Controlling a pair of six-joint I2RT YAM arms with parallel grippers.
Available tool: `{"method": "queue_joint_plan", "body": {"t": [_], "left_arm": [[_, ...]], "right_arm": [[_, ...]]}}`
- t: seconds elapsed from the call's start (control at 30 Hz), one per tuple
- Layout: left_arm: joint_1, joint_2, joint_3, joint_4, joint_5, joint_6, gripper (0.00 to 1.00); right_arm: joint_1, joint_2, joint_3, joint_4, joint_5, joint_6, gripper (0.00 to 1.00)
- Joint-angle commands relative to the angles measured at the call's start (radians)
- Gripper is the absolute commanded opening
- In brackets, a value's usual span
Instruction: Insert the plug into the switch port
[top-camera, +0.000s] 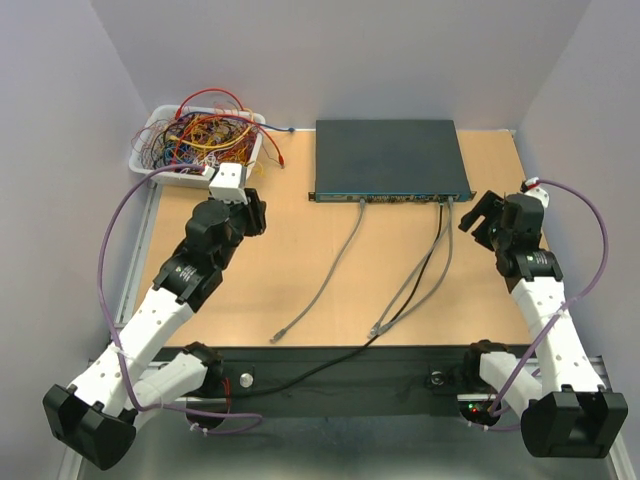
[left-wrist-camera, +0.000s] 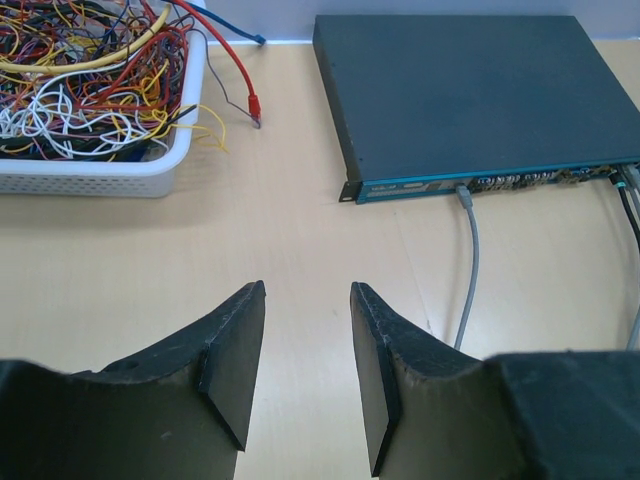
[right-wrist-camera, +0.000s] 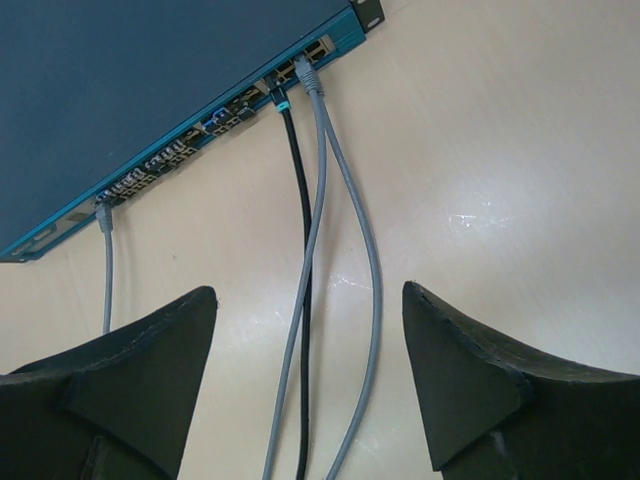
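Observation:
The switch (top-camera: 390, 158) is a flat dark box at the back of the table, its teal port edge facing me. A grey cable (top-camera: 335, 265) is plugged in near the left of the port row, and its free plug (top-camera: 280, 338) lies near the front. Two grey strands and a black cable (right-wrist-camera: 300, 200) come out of ports at the right, and one grey end (top-camera: 375, 330) lies loose. My left gripper (left-wrist-camera: 307, 288) is open and empty over bare table, left of the switch (left-wrist-camera: 470, 90). My right gripper (right-wrist-camera: 308, 290) is wide open, with the right-hand cables lying below between its fingers.
A white tray (top-camera: 150, 165) full of tangled coloured wires stands at the back left, and it also shows in the left wrist view (left-wrist-camera: 100, 172). A red wire with a small plug (left-wrist-camera: 254, 108) trails out of it toward the switch. A black rail (top-camera: 350, 365) runs along the near edge.

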Motion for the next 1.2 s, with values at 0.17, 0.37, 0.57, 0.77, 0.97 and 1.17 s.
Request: {"method": "queue_joint_plan", "body": {"t": [0.17,0.37,0.57,0.77,0.97,1.17], "left_arm": [[0.014,-0.004,-0.009,0.043,-0.009,0.014,0.51],[0.014,-0.008,-0.012,0.045,-0.009,0.012,0.51],[0.014,-0.014,-0.013,0.043,-0.012,0.011,0.51],[0.014,-0.024,-0.015,0.045,-0.015,0.011,0.51],[0.014,-0.028,-0.018,0.043,-0.018,0.011,0.51],[0.014,-0.036,-0.018,0.043,-0.019,0.011,0.51]], "right_arm": [[0.005,0.013,0.018,0.032,0.027,0.003,0.8],[0.005,0.013,0.012,0.032,0.027,0.002,0.8],[0.005,0.007,0.009,0.032,0.027,0.002,0.8],[0.005,0.005,0.009,0.032,0.021,-0.003,0.8],[0.005,0.002,0.008,0.032,0.024,-0.001,0.8],[0.005,0.002,0.009,0.032,0.024,-0.006,0.8]]}}
